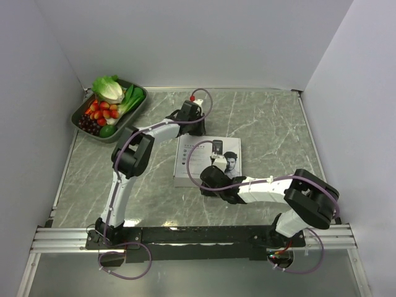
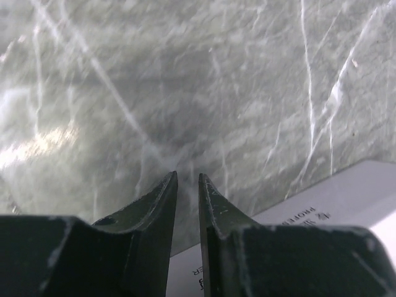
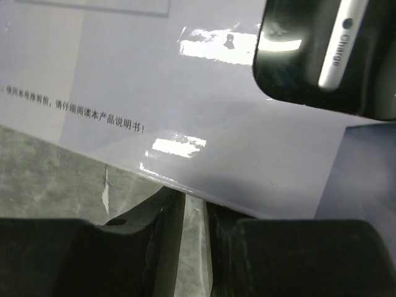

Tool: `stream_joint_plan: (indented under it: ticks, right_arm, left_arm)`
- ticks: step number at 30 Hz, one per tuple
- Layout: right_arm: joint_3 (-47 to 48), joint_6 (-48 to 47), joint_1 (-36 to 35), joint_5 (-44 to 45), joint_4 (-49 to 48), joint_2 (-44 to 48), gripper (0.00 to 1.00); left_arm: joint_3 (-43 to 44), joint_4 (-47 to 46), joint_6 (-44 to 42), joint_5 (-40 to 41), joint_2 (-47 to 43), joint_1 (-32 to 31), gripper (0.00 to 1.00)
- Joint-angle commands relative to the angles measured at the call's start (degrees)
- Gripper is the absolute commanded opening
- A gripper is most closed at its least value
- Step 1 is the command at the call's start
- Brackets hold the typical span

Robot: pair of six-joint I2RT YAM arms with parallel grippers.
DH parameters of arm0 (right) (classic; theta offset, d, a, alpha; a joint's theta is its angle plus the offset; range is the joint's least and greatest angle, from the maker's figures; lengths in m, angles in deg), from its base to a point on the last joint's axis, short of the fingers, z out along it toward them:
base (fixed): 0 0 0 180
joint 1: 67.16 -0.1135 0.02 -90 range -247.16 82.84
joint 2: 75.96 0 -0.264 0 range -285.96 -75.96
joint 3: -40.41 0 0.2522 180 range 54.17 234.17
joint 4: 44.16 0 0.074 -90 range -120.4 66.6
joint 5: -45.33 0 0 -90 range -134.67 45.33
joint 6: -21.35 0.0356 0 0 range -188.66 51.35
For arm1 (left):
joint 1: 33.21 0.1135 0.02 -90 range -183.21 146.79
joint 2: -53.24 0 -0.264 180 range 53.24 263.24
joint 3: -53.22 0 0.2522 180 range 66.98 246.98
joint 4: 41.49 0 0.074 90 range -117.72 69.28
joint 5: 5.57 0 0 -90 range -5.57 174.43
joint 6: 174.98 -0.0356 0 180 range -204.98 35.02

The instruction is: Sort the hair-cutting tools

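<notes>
Left gripper (image 2: 187, 178), right gripper (image 3: 195, 201), barely parted, empty

Robot lab test cell. Evidence: plain white partition walls (image 1: 185, 37) boxing in marble-pattern tabletop (image 1: 272, 124); cabled left arm (image 1: 124, 179) and right arm (image 1: 272, 189) bolted by aluminium rail (image 1: 62, 238); tray (image 1: 75, 116) of vegetables, fruit in far corner.

The white box (image 3: 124, 80) reads "请仔细阅读本产品说明书!", with "Charge" on its printed clipper (image 3: 322, 55).
</notes>
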Motion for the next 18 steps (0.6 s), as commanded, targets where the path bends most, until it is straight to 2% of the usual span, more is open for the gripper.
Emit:
stream_joint_plan:
  ticks: [1, 6, 13, 18]
  right_arm:
    - [-0.7, -1.3, 1.0, 5.5, 12.1, -0.7, 0.26]
    - [0.7, -2.1, 1.1, 5.8, 14.1, -1.4, 0.27]
    - [3.6, -2.8, 1.5, 7.1, 13.8, -5.0, 0.27]
    - [3.7, -2.6, 4.5, 7.0, 12.2, -6.4, 0.26]
  left_arm:
    - [-8.5, 3.6, 0.6, -6.4, -4.1, -1.1, 0.26]
    - [-14.7, 1.7, -0.3, -7.7, -6.4, -2.3, 0.25]
    - [-18.1, 0.7, -0.9, -8.5, -7.7, -5.9, 0.24]
    - [-24.4, -2.6, 0.5, -8.9, -10.8, -7.7, 0.24]
